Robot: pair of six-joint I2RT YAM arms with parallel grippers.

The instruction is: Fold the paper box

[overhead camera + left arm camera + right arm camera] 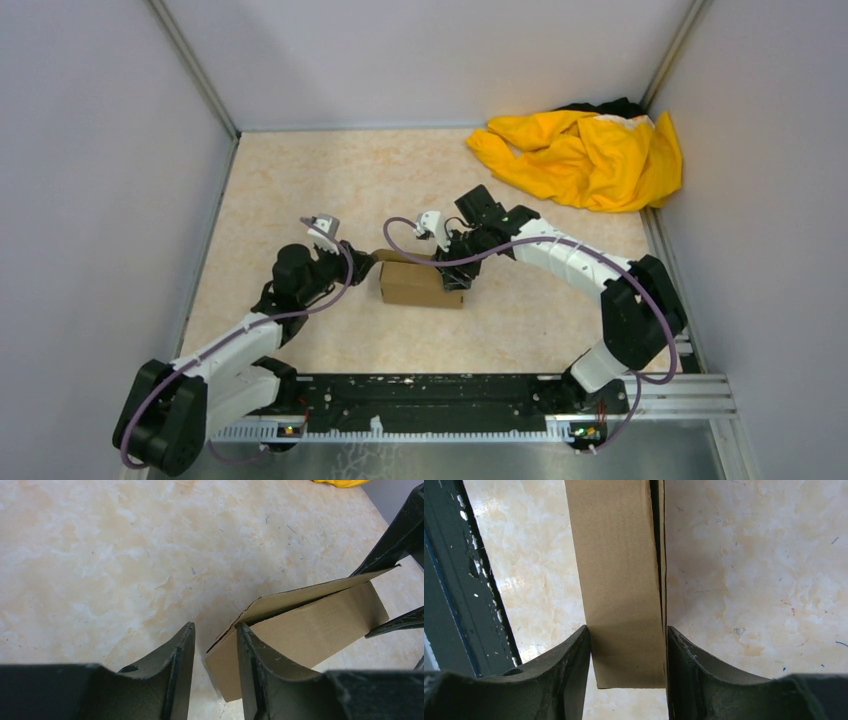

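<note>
Currently, paper box (420, 282): it is being held as a small carton above the table (300, 180), just beyond the middle of the base rail (430, 395), with its long side running along the rail.
Top flap (310, 592): it is standing slightly lifted, leaving a dark slit along one long edge.
Right gripper (628, 628): it is clamping the carton's end over the rail's right half, with a finger pressing each opposite face.
Left gripper (214, 625): it is sitting at the end over the rail's left half. Its fingers are standing narrowly apart, with the carton's corner edge just poking in and nothing pinched.
Risk, crushing: you are probably risking a dented wall, since thin board is taking the right clamp.
Risk, buckling: you are likely risking a bend off the crease if the left fingers catch only that corner.
Risk, sliding: the smooth tabletop is offering little grip if the clamp slips.
Materials: matte brown corrugated card, faintly ribbed and sharp-edged; marbled beige tabletop; hard black curved fingers, scuffed.
Yellow cloth (585, 155): it is lying crumpled, far beyond the rail's right end.
</note>
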